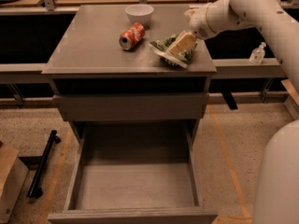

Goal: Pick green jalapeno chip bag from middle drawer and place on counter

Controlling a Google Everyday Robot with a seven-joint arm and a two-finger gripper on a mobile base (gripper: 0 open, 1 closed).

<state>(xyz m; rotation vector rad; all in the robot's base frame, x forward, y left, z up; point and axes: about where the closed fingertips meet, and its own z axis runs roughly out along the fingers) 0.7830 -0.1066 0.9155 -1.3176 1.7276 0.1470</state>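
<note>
The green jalapeno chip bag (164, 49) lies crumpled on the grey counter (88, 45), near its front right corner. My gripper (182, 43) reaches in from the right, sits on top of the bag and is wide open. The middle drawer (135, 188) is pulled wide open below, and its flat grey floor is bare.
A red soda can (131, 35) lies on its side left of the bag, and a white bowl (139, 13) stands behind it. A small clear bottle (258, 54) stands on the ledge at right. A black bar (42, 164) and a cardboard box (7, 183) are on the floor at left.
</note>
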